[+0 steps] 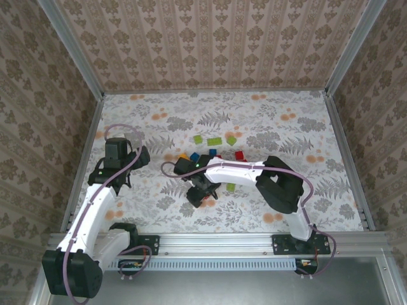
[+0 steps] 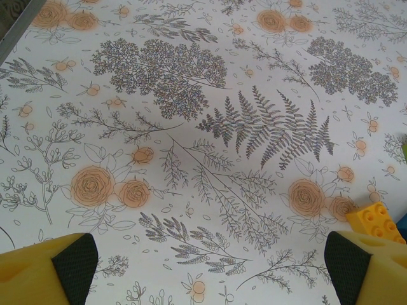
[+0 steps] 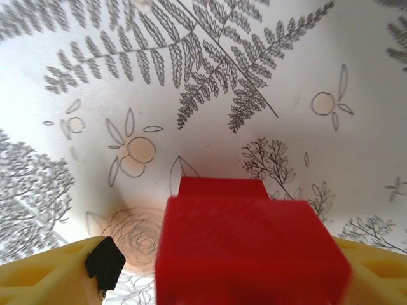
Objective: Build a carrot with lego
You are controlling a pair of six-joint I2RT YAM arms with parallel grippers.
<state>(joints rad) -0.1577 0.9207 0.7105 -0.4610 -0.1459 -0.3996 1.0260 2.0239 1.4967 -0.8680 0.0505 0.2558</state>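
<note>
The right gripper [image 1: 202, 192] is seen just below the centre of the table [image 1: 305, 127]. Its fingers [image 3: 54, 276] are spread to either side of a red lego brick [image 3: 248, 248]. A strip of flowered cover is seen between the left pad and the brick, so the brick is not clamped. Contact on the other side cannot be told.

More loose lego is scattered from 11 to 2 o'clock of this gripper: an orange brick [image 1: 183, 155], two blue bricks [image 1: 194, 156], three green bricks [image 1: 214, 141] and a second red brick [image 1: 239, 155]. A lone green brick [image 1: 230, 187] lies at its 3 o'clock.

The left gripper [image 2: 210, 270] is held wide open over bare cover at 9 o'clock of the pile. A yellow studded brick [image 2: 375, 221] is seen just beside its right finger.
</note>
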